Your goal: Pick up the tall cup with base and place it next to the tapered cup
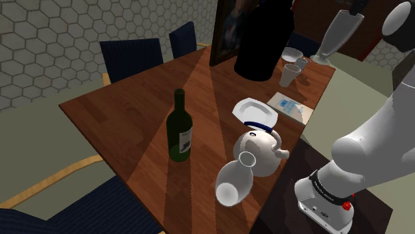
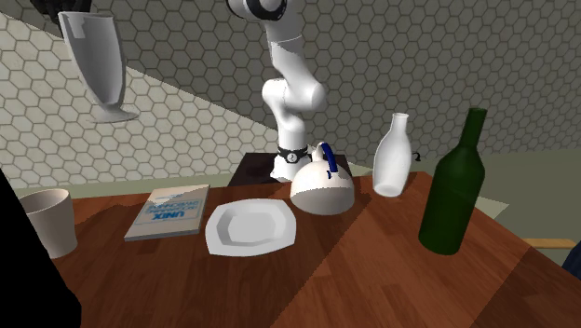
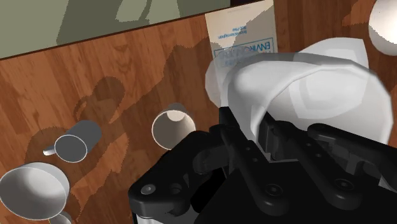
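The tall cup with base (image 1: 336, 36) is pale grey, flared, with a flat foot. It hangs high above the table's far end with my black gripper (image 1: 350, 6) shut on its upper part. The second exterior view has the tall cup (image 2: 98, 65) at the upper left under the gripper (image 2: 58, 7). In the wrist view the fingers clasp the see-through cup (image 3: 299, 89) at the gripper (image 3: 275, 137). The tapered cup (image 1: 288, 74) (image 2: 48, 220) (image 3: 172, 125) stands upright on the table below, a little off to one side of the held cup.
On the wooden table (image 1: 126, 106) stand a green bottle (image 1: 179, 129), a white vase (image 1: 233, 179), a teapot (image 1: 259, 151), a plate (image 1: 253, 110) and a book (image 1: 290, 106). A mug (image 3: 75, 145) and a bowl (image 3: 32, 188) lie beyond the tapered cup. A tall black shape (image 1: 263, 36) stands nearby.
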